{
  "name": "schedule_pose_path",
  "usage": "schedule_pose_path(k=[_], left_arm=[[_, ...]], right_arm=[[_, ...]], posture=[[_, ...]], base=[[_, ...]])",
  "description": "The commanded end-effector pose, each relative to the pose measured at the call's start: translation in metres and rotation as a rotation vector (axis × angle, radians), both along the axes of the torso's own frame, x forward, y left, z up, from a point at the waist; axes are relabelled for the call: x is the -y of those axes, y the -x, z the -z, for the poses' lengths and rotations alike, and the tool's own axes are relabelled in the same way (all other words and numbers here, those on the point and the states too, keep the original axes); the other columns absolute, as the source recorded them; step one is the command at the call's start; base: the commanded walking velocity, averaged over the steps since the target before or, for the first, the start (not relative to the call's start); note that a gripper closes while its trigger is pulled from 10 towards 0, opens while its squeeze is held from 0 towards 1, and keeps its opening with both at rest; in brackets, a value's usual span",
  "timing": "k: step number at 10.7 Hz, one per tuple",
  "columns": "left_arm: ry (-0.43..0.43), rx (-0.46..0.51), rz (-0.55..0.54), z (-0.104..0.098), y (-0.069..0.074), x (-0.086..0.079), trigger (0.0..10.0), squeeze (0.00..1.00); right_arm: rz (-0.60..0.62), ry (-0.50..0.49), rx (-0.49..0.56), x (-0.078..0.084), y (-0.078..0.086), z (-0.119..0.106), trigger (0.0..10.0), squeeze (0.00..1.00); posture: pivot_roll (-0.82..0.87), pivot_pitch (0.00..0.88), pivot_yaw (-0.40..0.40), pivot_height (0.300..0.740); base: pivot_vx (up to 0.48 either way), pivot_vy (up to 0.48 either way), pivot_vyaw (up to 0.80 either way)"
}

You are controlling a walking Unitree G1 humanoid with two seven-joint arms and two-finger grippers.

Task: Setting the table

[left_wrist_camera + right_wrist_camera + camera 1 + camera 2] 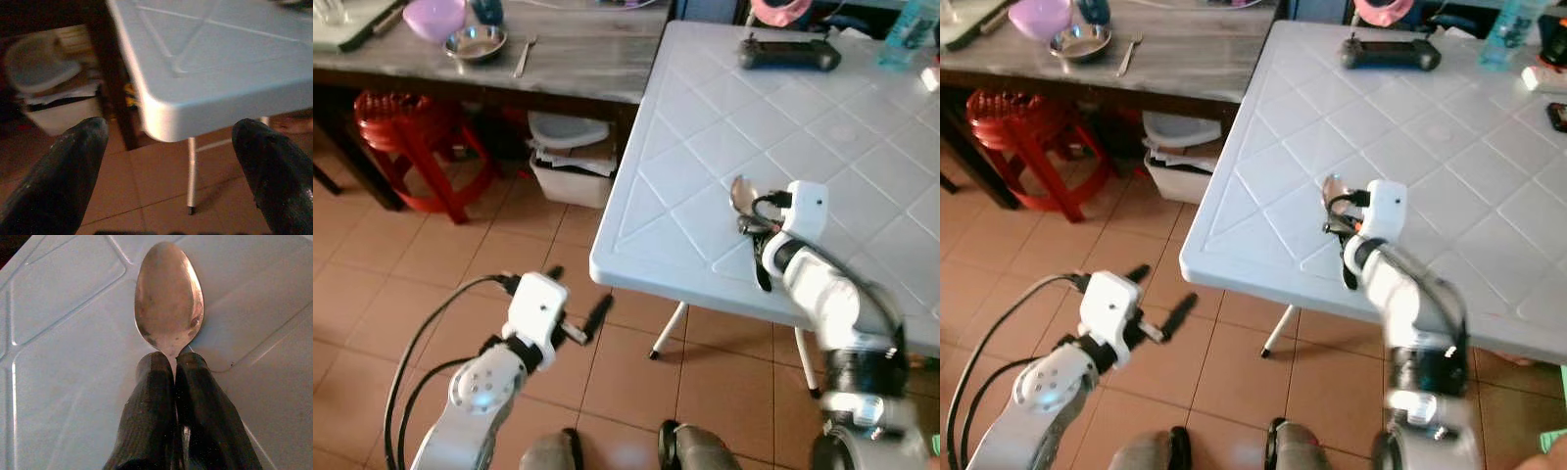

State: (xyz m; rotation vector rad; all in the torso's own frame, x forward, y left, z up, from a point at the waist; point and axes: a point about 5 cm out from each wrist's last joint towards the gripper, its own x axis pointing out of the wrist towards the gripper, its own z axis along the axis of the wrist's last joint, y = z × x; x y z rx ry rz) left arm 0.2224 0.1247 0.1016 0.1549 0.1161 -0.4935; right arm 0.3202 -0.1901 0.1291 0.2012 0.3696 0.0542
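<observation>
A metal spoon is pinched by its neck in my right gripper, with the bowl sticking out past the fingertips. The spoon is low over the white plastic table, near its front left corner; whether it touches the top I cannot tell. My left gripper is open and holds nothing, below and left of that corner, over the tiled floor. In the left wrist view the table corner lies just beyond the two spread fingers.
A wooden side table at the back left carries a purple bowl, a steel bowl and a fork. A red stool and a white bin stand beneath it. A black controller lies far on the white table.
</observation>
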Motion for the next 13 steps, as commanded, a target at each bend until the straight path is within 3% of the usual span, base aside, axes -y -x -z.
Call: schedule_pose_path(k=[1,3,6,7,8,12,13], left_arm=[[-0.028,0.017,-0.039,0.001,-0.002,-0.006,10.0,0.0],[0.046,0.053,-0.229,-0.003,-0.004,-0.012,10.0,0.0],[0.048,0.09,-0.24,-0.003,-0.007,-0.007,10.0,0.0],[0.044,0.101,-0.237,-0.004,-0.008,-0.007,10.0,0.0],[0.087,0.088,-0.204,-0.003,-0.009,-0.003,10.0,0.0],[0.113,0.116,-0.195,-0.009,-0.015,0.0,10.0,0.0],[0.109,0.129,-0.191,-0.012,-0.016,-0.001,10.0,0.0]], right_arm=[[0.004,0.008,-0.194,-0.008,0.017,0.044,0.0,0.0],[0.102,-0.002,-0.059,-0.012,0.015,0.03,0.0,0.0],[0.226,0.057,0.14,-0.003,0.01,0.006,0.0,0.0],[0.235,0.069,0.164,-0.002,0.01,0.003,0.0,0.0],[0.328,0.134,0.185,0.012,0.011,0.001,0.0,0.0],[0.446,0.186,0.181,0.032,0.016,0.005,0.0,0.0],[0.442,0.225,0.254,0.033,0.012,-0.009,0.0,0.0]], posture=[[0.06,0.192,0.061,0.74],[0.06,0.163,0.062,0.74],[0.06,0.123,0.069,0.74],[0.05,0.121,0.071,0.74],[0.04,0.111,0.073,0.74],[0.04,0.112,0.066,0.74],[0.04,0.118,0.065,0.74]], base=[[0.0,0.48,0.0],[0.0,0.48,0.0],[0.0,0.48,0.0],[0.0,0.48,0.0],[0.0,0.0,0.0],[0.0,0.0,0.0],[0.0,0.0,0.0]])
